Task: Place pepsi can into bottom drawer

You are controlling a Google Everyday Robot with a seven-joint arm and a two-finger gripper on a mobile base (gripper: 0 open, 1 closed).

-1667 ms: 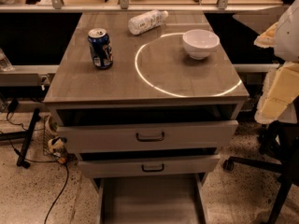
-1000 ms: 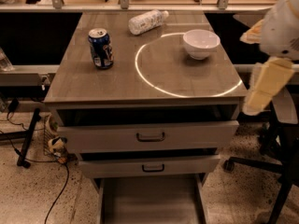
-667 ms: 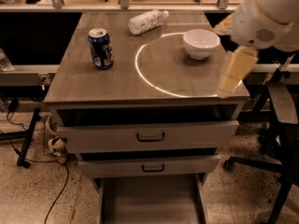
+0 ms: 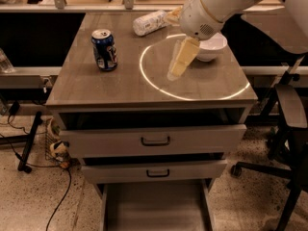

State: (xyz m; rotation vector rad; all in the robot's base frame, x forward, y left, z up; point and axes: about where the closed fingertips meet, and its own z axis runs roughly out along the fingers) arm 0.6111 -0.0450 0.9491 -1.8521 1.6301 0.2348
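Pepsi can (image 4: 105, 49) upright on cabinet top (image 4: 96, 88), well left of hand (image 4: 181, 61), its grip unclear, bottom drawer (image 4: 154, 207) open

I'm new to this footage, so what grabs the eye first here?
The big white arm enters from the upper right, its gripper hanging above the cabinet top within a bright light ring. The pepsi can stands upright at the top's left, and the bottom drawer is pulled open below.

Count: 1 pepsi can (image 4: 104, 49), 1 bottle (image 4: 149, 22), 1 bowl (image 4: 213, 47), 3 drawers, 1 gripper (image 4: 176, 69).
Drawers split 2 upper drawers (image 4: 202, 137), one black handle each, plus 1 bottom drawer (image 4: 156, 210); gripper over cabinet top, between can and bowl.
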